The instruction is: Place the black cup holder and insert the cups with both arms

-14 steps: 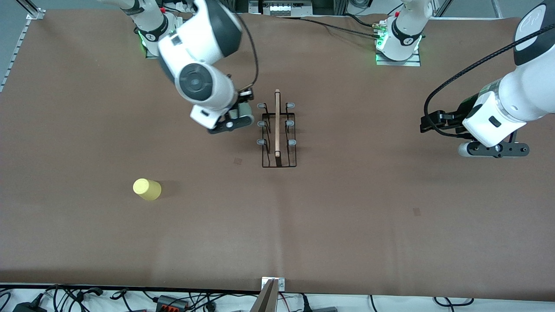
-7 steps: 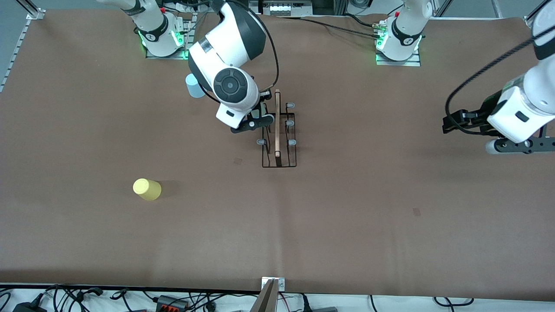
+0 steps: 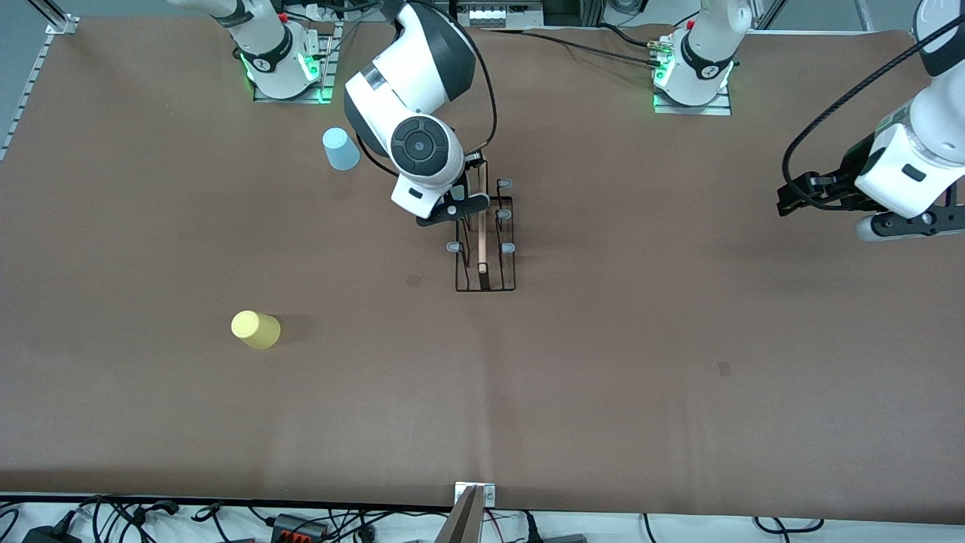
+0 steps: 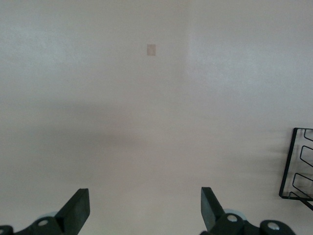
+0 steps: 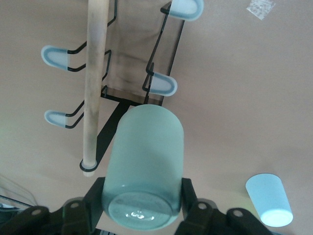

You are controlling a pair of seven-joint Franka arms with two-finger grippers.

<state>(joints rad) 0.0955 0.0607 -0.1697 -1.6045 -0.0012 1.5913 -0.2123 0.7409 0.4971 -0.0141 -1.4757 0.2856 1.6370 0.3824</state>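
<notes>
The black cup holder (image 3: 485, 253) stands mid-table, its wooden rod (image 5: 95, 73) running along the top between pale capped prongs (image 5: 161, 85). My right gripper (image 3: 454, 207) hangs over the holder's end toward the arm bases, shut on a mint green cup (image 5: 144, 161) that the wrist hides in the front view. A light blue cup (image 3: 341, 148) stands mouth down toward the right arm's base. The yellow cup (image 3: 255, 329) sits nearer the front camera, toward the right arm's end. My left gripper (image 4: 144, 193) is open and empty over the bare table at the left arm's end.
Two small tape marks (image 3: 414, 280) (image 3: 724, 368) lie on the brown table cover. Cables and power strips (image 3: 294, 523) run along the table's near edge, with a metal mount (image 3: 471, 513) at its middle. The arm bases (image 3: 692, 72) stand along the top edge.
My right arm carried the mint green cup sideways until it came over the cup holder, uncovering the light blue cup. My left arm drew back toward its end of the table.
</notes>
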